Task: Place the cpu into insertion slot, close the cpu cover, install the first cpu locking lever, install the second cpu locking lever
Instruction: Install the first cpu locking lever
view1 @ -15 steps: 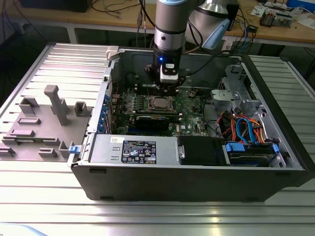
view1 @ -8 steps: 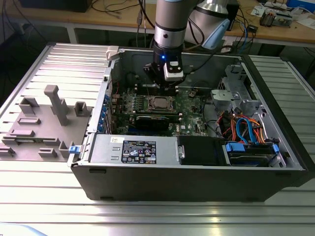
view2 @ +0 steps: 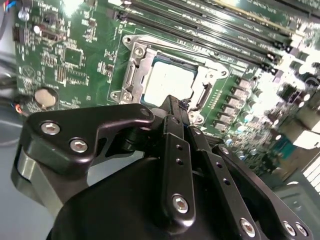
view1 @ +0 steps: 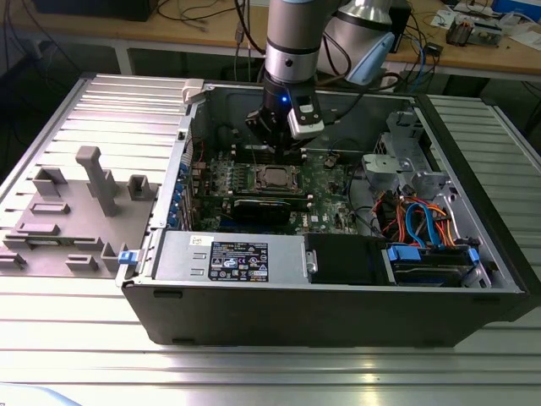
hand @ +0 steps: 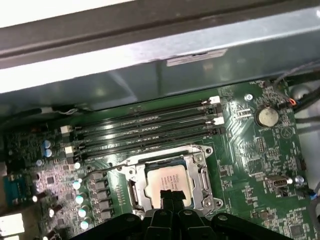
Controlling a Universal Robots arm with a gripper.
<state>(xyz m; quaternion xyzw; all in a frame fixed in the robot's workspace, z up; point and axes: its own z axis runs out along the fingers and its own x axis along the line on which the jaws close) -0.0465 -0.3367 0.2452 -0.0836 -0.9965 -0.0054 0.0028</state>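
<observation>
Fingers [hand: 166, 197] of the gripper [hand: 171, 193] were pressed together with nothing between them, hanging just over the cpu [hand: 165, 181], near one of its edges. The chip lay flat in the insertion slot [view1: 260, 178], and the cpu cover [hand: 202, 175] looked folded down around it, silver top showing through the cut-out. So I judged the placing and covering done and the work to be at the locking levers. One thin wire lever [hand: 105, 167] seemed to stick out sideways past the socket corner, not latched, though I could not be sure. Seating it would call for a narrow, steady push from the closed tips, kept off the chip. Room was tight. The memory slots [hand: 145, 130] ran just beside one edge of the socket, with the case wall [hand: 200, 70] beyond them, and a row of capacitors [hand: 77, 185] stood near another. Above the motherboard [hand: 250, 160] the case was open, so the arm could lift away freely.
</observation>
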